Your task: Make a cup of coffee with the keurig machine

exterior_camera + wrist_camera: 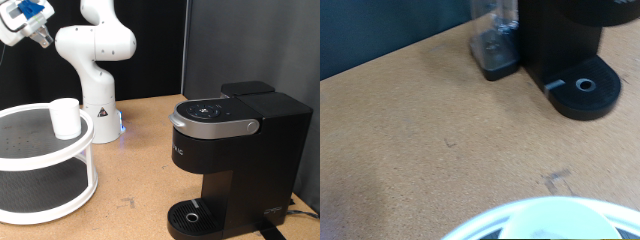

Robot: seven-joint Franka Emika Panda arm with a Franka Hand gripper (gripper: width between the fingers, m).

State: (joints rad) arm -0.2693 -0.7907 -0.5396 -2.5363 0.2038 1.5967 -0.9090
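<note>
The cup is small, white and has no handle. It stands upright on the top tier of a white round two-tier stand at the exterior view's left. The keurig machine is black with a silver-grey lid handle. It stands at the exterior view's right with its lid down and nothing on its drip tray. My gripper is high at the exterior view's top left, above and left of the cup, touching nothing. The wrist view shows the machine and its drip tray, but no fingers.
The arm's white domed base stands behind the stand. A clear container stands beside the machine in the wrist view. A white curved rim fills the wrist view's edge; I cannot tell whether it is the stand or the cup.
</note>
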